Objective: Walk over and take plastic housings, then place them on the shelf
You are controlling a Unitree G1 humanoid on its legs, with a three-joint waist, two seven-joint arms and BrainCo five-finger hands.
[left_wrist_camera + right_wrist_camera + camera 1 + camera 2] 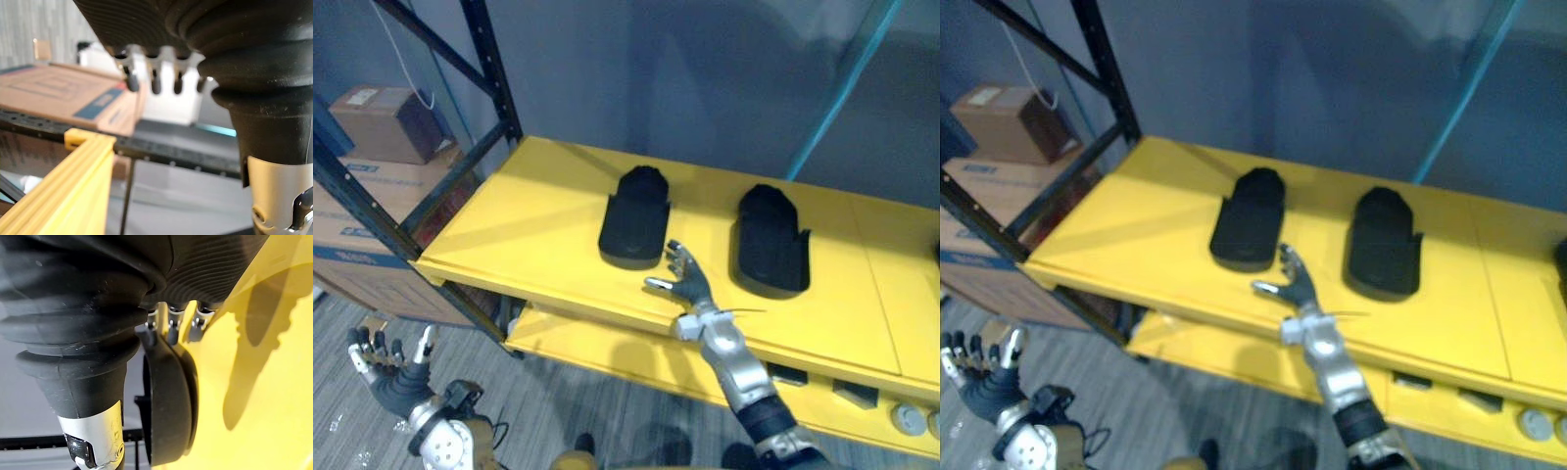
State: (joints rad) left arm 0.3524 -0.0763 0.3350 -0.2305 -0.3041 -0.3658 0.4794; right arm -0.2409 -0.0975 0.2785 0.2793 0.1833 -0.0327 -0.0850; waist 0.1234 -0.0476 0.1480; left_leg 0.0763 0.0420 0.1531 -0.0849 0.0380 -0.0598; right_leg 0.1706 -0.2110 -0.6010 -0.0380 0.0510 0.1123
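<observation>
Two black plastic housings lie on the yellow shelf: one housing left of centre, the other housing to its right. My right hand hovers over the shelf between them, near the front edge, fingers spread and holding nothing. In the right wrist view the left housing shows just past my fingers. My left hand hangs low at the left, below the shelf and over the floor, fingers straight and empty.
A dark metal shelf post with diagonal braces stands at the left. Cardboard boxes are stacked beyond it. A lower yellow shelf holds small grey parts at the right. A teal post rises behind.
</observation>
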